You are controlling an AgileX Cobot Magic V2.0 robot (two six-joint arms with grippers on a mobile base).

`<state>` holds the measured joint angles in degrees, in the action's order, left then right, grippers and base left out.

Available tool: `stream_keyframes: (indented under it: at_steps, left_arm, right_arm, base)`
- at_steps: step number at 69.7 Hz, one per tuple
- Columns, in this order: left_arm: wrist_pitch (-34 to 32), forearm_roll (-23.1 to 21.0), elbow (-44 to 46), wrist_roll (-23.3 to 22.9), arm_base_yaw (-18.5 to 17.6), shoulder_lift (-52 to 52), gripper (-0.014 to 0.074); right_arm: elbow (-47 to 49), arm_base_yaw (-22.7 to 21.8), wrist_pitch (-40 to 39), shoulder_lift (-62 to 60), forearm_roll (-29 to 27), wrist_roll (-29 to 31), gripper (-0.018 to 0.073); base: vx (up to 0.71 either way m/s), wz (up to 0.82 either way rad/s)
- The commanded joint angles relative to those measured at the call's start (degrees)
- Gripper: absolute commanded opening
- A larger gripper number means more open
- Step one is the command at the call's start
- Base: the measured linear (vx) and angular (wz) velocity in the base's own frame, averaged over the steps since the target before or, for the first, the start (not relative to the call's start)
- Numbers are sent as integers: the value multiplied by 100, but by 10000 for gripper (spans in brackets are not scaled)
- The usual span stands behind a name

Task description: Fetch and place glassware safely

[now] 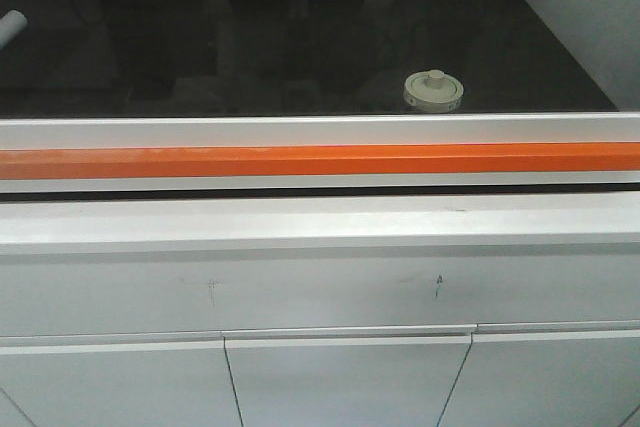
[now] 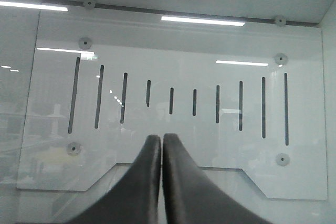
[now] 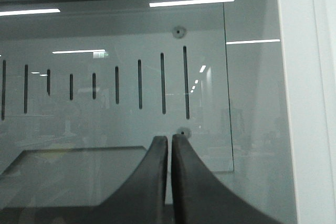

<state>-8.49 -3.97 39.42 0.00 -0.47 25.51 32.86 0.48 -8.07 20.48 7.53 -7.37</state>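
The glassware (image 1: 433,90), a squat clear jar with a cream-white round lid and a central knob, stands on the black worktop (image 1: 300,47) behind a glass sash, right of centre near the front edge. Neither arm shows in the front view. In the left wrist view my left gripper (image 2: 161,139) is shut with nothing between its dark fingers, facing a slotted back panel (image 2: 173,124). In the right wrist view my right gripper (image 3: 169,140) is likewise shut and empty, facing the same kind of panel (image 3: 115,93) through the glass.
An orange bar (image 1: 320,160) runs along the sash's lower frame. Below it are a white ledge (image 1: 320,222) and cabinet doors (image 1: 345,382). A white cylinder (image 1: 11,27) pokes in at the far left. A white side post (image 3: 307,98) stands right of the right gripper.
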Motion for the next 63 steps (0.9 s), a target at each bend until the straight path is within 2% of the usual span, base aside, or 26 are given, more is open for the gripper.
stream_keyframes:
  at_steps: [1, 15, 23, 34, 41, 49, 63]
  left_arm:
    - [-193, -5, 662, -62, -38, 659, -7]
    - [-374, -66, 881, -107, -38, 1543, -7]
    - [-94, -66, 861, -107, -38, 1864, -7]
    - [893, -66, 861, -107, -38, 2280, -7]
    - [1321, -66, 777, -107, -38, 2375, -7]
    - [849, -66, 285, -107, -38, 2276, -7]
    - [-493, -53, -993, -107, -38, 2037, -7]
  right_arm:
    - [691, -25, -344, 652, 24, 68, -4]
    - [1129, -18, -1122, 2026, 24, 81, -4]
    - [1129, -13, -649, 2607, 24, 60, -4]
    - [1129, -6, 299, 2985, -102, -140, -4]
    - [1005, -6, 345, 2981, -110, -223, -4]
    - [382, -6, -401, 2780, -25, -217, -4]
    - [-1080, -6, -1803, 2678, 31, -262, -4]
  base:
    - [0, 0]
    - [0, 0]
    - [0, 0]
    - [0, 0]
    - [0, 0]
    - [0, 0]
    - [0, 0]
